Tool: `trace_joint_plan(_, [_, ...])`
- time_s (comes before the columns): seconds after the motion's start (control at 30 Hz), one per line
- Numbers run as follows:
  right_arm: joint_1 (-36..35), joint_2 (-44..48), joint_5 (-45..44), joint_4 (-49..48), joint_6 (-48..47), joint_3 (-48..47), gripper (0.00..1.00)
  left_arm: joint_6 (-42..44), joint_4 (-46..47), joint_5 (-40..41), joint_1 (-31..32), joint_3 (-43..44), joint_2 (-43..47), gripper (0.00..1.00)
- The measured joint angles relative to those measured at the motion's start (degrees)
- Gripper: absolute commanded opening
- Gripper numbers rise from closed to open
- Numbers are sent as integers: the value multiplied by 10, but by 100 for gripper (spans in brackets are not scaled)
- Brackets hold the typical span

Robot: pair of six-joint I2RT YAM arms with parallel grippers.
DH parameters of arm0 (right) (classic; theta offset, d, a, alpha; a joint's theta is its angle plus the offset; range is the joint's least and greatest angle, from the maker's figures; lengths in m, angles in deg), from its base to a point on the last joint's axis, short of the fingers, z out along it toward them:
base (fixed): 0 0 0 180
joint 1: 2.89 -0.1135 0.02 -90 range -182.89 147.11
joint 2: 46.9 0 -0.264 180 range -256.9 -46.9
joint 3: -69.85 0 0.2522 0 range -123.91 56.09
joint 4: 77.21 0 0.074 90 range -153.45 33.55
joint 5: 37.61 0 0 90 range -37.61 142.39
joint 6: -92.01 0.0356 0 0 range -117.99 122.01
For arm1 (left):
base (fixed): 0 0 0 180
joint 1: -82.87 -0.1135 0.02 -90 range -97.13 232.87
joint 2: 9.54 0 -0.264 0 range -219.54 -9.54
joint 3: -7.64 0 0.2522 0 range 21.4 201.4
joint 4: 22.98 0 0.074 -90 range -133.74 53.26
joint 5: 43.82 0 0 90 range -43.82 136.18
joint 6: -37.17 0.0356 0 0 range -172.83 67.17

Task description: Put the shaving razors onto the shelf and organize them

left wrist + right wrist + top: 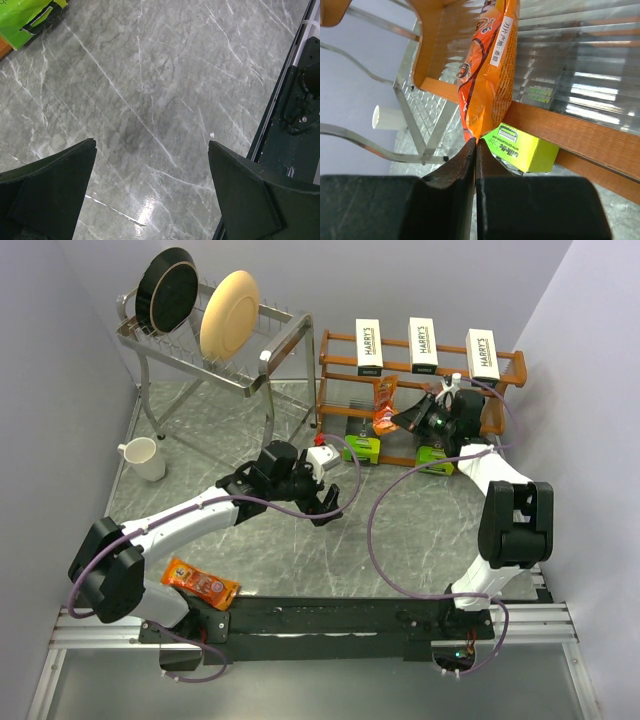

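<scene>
Three white boxes (424, 344): upright in a row on the top tier of the shelf (396, 344).
Green packs (362, 448): two, low at the shelf front; on the bottom rails or on the table, cannot tell.
Held orange pack (490, 70): hanging upright against the middle rails, just above one green pack.
Right gripper (475, 150): jaws pressed together on the thin lower seam of the held orange pack.
Left gripper (152, 145): jaws spread wide with nothing between them, hovering over the table (150, 75).
Loose orange pack (200, 585): flat on the table by the left arm's base, well apart from the shelf, not yet shelved.
Hazard, slip: only a narrow strip of glossy film is pinched, so the pack may slide out.
Hazard, release: a flat pack let go upright may topple forward or drop between the slatted rails.
Hazard, retreat: the fingers sit close to the green pack and a rail, so pulling back carelessly may knock either.
</scene>
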Motion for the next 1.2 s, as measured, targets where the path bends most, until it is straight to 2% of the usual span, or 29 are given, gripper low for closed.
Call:
trace_joint_plan(0.6, [3,17,-70,32,26,-7,9,0,11,-2,4,0,0,99])
trace_joint_plan(0.7, [5,19,-78,29,34,-7,22,0,12,-2,6,0,0,100])
trace_joint_plan(0.83, [7,19,-88,29,38,-7,29,0,12,-4,8,0,0,99])
trace_joint_plan(0.93, [8,19,-87,29,38,-7,38,0,12,-5,9,0,0,99])
trace_joint_plan(0.97, [8,19,-87,29,38,-7,46,0,12,-5,9,0,0,99])
trace_joint_plan(1.07, [8,19,-87,31,38,-7,60,0,12,-5,11,0,0,100])
trace_joint_plan(1.2, [8,22,-89,50,30,-7,66,0,10,-5,11,0,1,100])
